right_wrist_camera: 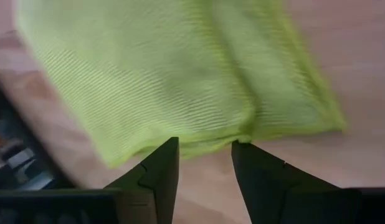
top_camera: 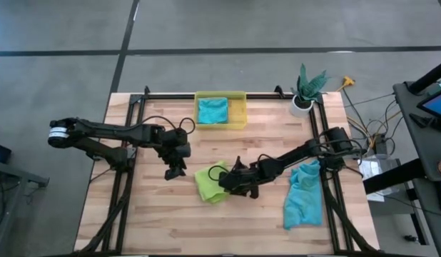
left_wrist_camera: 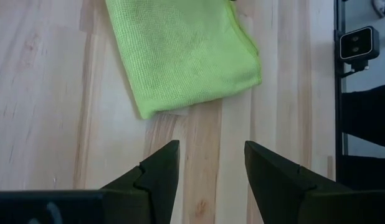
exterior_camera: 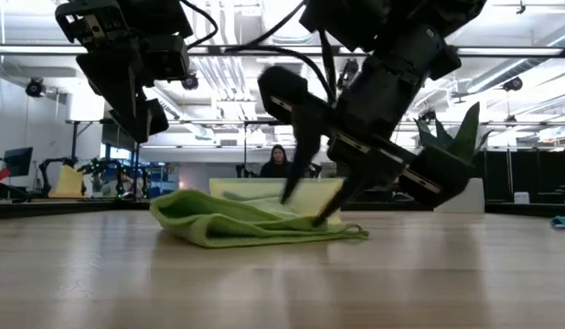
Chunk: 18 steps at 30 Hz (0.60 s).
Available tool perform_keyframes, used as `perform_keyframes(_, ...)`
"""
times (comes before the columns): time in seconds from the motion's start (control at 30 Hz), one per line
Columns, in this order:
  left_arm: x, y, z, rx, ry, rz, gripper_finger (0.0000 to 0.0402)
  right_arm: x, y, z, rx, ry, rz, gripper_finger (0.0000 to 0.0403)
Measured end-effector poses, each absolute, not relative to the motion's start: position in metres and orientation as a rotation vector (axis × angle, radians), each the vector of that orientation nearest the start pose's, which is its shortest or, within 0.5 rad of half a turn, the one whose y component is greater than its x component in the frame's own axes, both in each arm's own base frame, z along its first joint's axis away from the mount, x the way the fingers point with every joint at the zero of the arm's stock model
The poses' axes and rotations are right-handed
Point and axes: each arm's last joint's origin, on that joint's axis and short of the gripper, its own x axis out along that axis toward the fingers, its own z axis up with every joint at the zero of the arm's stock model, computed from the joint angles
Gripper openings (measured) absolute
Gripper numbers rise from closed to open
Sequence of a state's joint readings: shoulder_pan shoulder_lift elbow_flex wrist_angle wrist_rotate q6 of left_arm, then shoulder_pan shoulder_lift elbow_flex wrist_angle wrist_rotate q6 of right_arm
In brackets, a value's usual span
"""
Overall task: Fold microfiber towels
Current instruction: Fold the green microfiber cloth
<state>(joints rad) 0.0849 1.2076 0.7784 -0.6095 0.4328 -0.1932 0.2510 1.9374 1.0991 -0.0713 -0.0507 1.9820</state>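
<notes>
The lime green towel (top_camera: 209,183) lies folded over on the wooden table (top_camera: 156,221), near its middle. The right gripper (top_camera: 231,182) reaches in low from the right, its two dark fingers (exterior_camera: 299,151) angled down with their tips at the towel's right edge; in the right wrist view the fingers stand apart with nothing between them and the cloth's hem just ahead of the tips (whether they touch the cloth I cannot tell).

The left gripper (top_camera: 173,171) hovers above the table just left of the towel, fingers spread and empty.

A teal towel (top_camera: 304,194) lies crumpled at the right side of the table, partly under the right arm. Another teal towel (top_camera: 213,110) sits in the yellow bin (top_camera: 241,113) at the far edge.
</notes>
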Motion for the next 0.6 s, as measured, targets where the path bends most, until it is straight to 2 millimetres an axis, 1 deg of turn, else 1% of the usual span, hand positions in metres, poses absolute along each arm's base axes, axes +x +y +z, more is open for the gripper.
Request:
perform_keyframes(0.1,0.222,0.007,0.222,-0.442,1.041,-0.219,0.0166,0.365,0.097,0.129,1.689,0.885,-0.762,0.0144)
perform_keyframes(0.23,0.221,0.006,0.223,-0.444,1.035,-0.224,0.0166,0.367,0.097,0.132,1.669,0.888,-0.76,0.0144)
perform_keyframes(0.37,0.221,0.006,0.224,-0.447,1.036,-0.224,0.0166,0.37,0.097,0.138,1.631,0.849,-0.77,0.0143)
perform_keyframes(0.6,0.221,0.006,0.226,-0.447,1.029,-0.225,0.0166,0.368,0.096,0.142,1.568,0.895,-0.856,0.0143)
